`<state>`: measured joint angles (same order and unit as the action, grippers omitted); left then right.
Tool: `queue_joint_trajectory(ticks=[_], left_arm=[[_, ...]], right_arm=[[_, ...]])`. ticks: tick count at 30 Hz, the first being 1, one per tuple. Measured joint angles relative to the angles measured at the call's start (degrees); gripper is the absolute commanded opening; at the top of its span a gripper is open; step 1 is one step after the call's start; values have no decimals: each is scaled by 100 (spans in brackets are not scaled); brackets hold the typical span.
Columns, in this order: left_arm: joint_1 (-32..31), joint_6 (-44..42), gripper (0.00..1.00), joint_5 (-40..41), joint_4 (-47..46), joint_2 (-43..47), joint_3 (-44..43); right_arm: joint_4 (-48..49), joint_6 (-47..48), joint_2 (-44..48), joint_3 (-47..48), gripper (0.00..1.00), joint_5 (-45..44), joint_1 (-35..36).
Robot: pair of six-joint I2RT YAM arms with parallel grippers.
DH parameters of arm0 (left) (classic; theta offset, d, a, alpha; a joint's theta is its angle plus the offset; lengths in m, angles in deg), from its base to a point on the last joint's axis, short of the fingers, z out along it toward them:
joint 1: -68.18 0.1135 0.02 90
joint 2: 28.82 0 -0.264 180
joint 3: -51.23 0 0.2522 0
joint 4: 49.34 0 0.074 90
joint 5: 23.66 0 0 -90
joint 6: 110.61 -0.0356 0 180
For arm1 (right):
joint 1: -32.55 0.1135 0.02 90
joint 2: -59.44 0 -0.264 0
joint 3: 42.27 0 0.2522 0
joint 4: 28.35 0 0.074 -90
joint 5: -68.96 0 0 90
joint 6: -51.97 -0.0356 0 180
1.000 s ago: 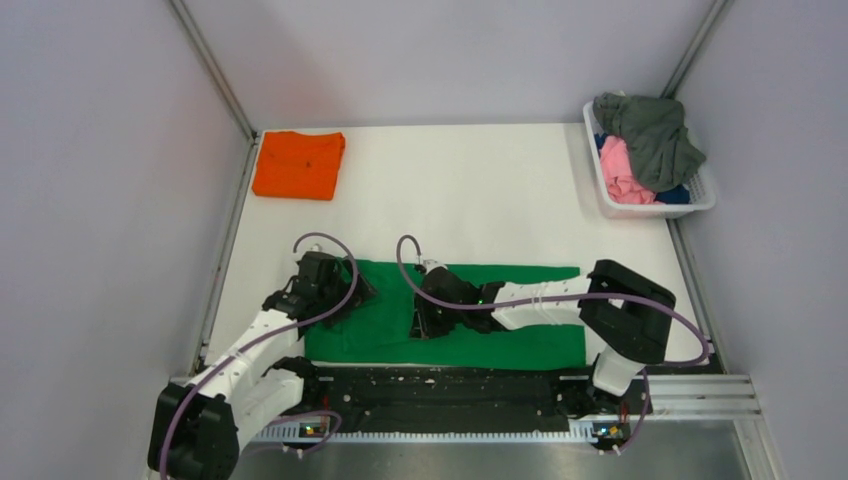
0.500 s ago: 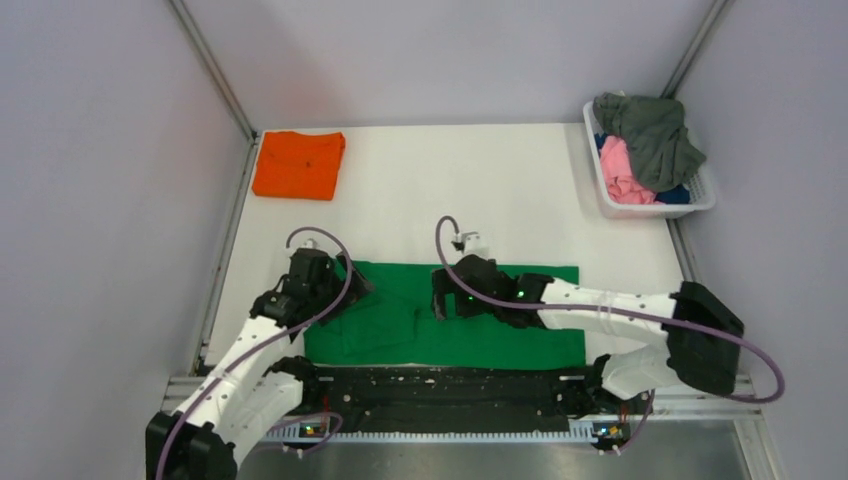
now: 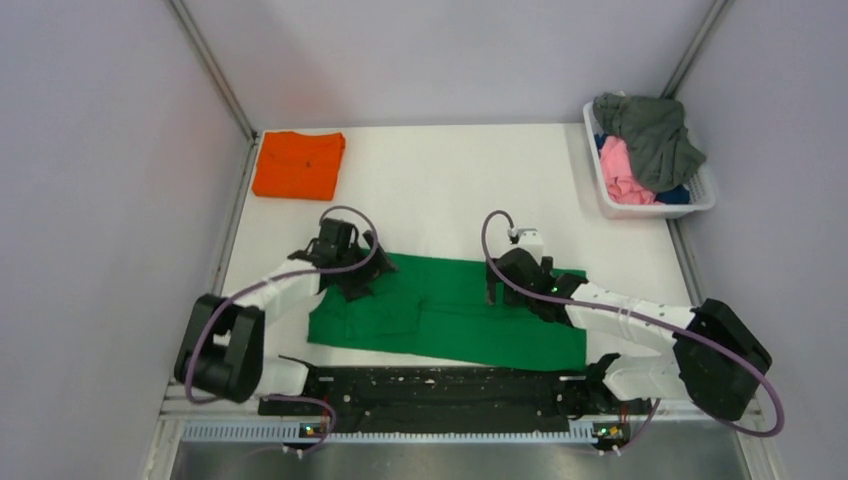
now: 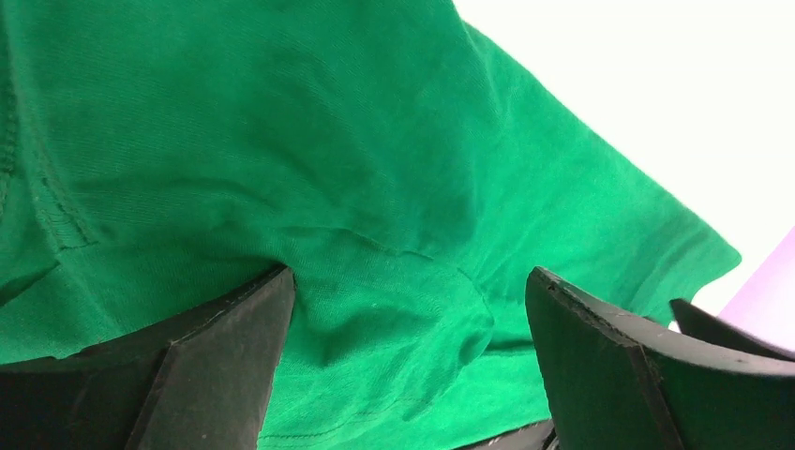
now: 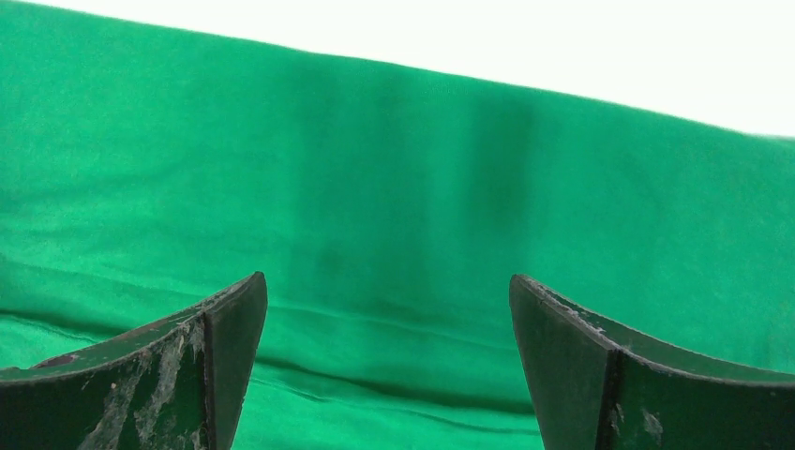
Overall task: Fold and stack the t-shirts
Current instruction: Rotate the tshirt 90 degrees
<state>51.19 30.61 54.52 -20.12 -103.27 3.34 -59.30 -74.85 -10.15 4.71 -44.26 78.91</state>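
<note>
Step in hand: folding the green t-shirt. It lies as a long band on the table, directly under both hands.

Left gripper: jaws spread wide, low over the band's left far corner. A puckered ridge of green cloth sits between the fingers but isn't pinched.

Right gripper: jaws spread wide, nothing between them. Flat green cloth is below, and the shirt's far hem runs just ahead of the fingertips, with bare table beyond.

Orange t-shirt: already folded, well ahead of the left hand at the far corner. That looks like the stack spot.

Basket: well ahead and right of the right hand, holding grey, pink and blue tees, all unfolded.

My read is mid-fold: the long fold is done and the cross fold is not.

Next move calls for both hands to drop and pinch all layers at matching edge points, then turn the band to lie front to back. A single-layer grab could peel the band open.
</note>
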Motion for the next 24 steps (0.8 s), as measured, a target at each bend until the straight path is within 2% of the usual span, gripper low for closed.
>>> queue_joint_trajectory(ticks=[5, 9, 13, 15, 16, 19, 21, 24], left_arm=[[-9, -127, 99, 72, -46, -1451, -1307], [-7, -348, 99, 197, 188, -2695, -2776], [0, -533, 99, 50, 426, -4269, -4909], [-2, -564, 99, -162, 549, -5125, -6181], [-4, -553, 99, -339, 632, -5722, -7106], [-42, -396, 99, -855, 481, -7073, -9097], [-96, -66, 99, -1261, 79, -7715, -9908], [-199, 695, 99, -1692, -933, -8360, -10448]], right_arm=[[374, 245, -610, 15, 96, 138, -157], [533, 566, -841, 85, 95, 343, -188], [697, 817, -848, 98, 99, 807, -195], [841, 896, -841, 101, 99, 1161, -186], [927, 916, -841, 103, 99, 1364, -164], [1259, 927, -903, 111, 99, 2017, 81], [1497, 922, -1073, 199, 99, 2422, 350], [1794, 881, -1462, 457, 99, 2872, 610]])
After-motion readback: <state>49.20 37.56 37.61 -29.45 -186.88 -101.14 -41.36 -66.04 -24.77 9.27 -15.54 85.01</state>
